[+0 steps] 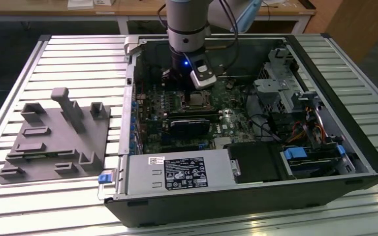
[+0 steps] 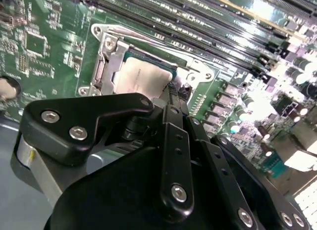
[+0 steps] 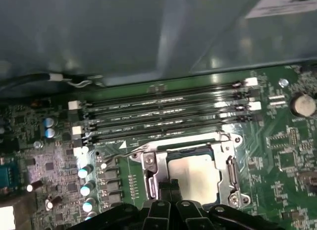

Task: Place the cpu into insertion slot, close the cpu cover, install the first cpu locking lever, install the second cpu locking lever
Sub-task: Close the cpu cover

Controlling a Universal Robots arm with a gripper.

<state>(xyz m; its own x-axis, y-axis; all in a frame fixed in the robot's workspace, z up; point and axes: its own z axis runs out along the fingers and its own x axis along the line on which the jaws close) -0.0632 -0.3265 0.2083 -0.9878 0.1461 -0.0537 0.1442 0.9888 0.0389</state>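
Your gripper (image 3: pixel 168 189), jaws pinched narrow, sits at the nine o'clock edge of the cpu cover (image 3: pixel 232 168), closed over the cpu (image 3: pixel 194 176), in the exterior view.

arm (image 1: pixel 187 22): held pretty much straight down from above
gripper (image 3: pixel 168 186): pointed downward
fingers (image 3: pixel 162 189): seen pressed together, basically no gap

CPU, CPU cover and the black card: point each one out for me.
cpu (image 3: pixel 193 178): first wrist view, middle of its pale face.
cpu cover (image 3: pixel 231 173): first wrist view, one side bar of the frame.
black card (image 1: pixel 189 126): exterior view, middle of its top.
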